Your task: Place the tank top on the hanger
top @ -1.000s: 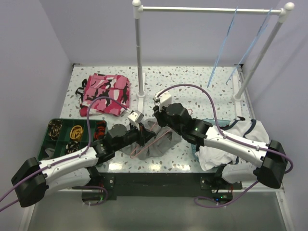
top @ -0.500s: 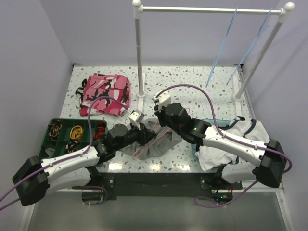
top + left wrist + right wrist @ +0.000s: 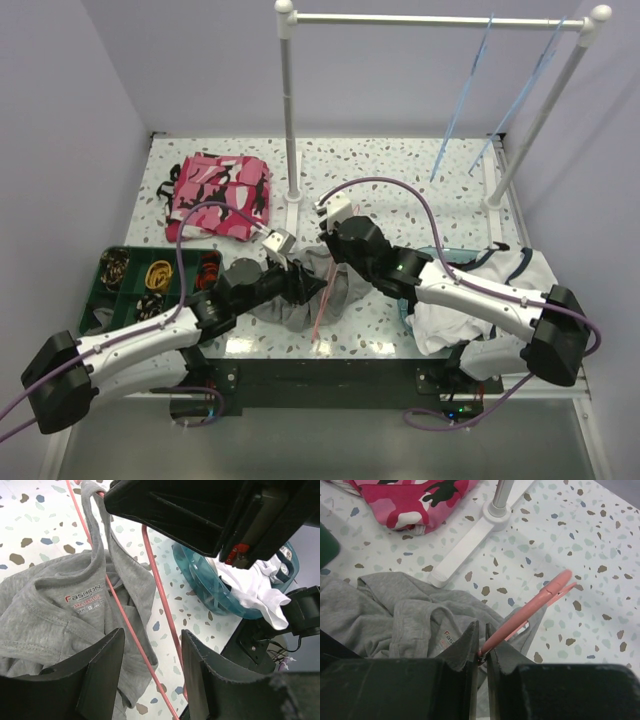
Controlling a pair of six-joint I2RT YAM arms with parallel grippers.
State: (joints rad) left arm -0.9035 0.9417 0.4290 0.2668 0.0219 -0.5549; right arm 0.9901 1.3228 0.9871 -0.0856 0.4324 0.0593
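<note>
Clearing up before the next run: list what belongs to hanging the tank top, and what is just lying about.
In the job:
- tank top
- pink hanger, pinched in the right gripper
- left gripper, open over both

Lying about:
- camouflage cloth
- white garment
- green tray
- blue hangers

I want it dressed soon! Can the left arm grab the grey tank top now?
Probably yes: the left pincer hangs open right over the tank top, with only the hanger and its thin wire crossing the cloth.
</note>
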